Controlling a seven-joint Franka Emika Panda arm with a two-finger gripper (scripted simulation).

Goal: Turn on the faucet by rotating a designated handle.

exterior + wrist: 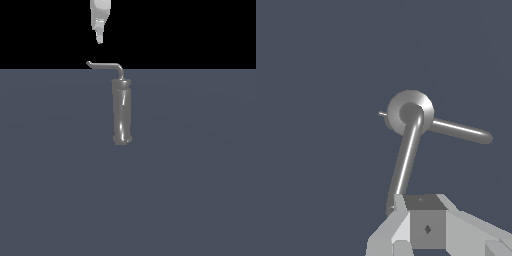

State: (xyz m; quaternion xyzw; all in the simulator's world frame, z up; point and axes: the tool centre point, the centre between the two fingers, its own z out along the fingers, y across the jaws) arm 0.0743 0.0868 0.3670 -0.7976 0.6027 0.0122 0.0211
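Claw hovering above the handle's hooked tip, not yet touching it

The claw (99, 37) is hanging just over the free end of the handle (106, 65), a thin bent rod reaching toward the exterior view's left from the top of the faucet (121, 111), which is standing upright on the grey worktop (55, 190); whether the claw is spread or pressed together I cannot tell, since the exterior view shows it as one narrow point and the wrist view shows only its body. The risk I am seeing: descending slightly off line, the claw could be slipping past so slim a rod, or striking its top instead of pushing it sideways, so the handle would not be turning. Nothing else is sitting near the faucet, and nothing is blocking the way down
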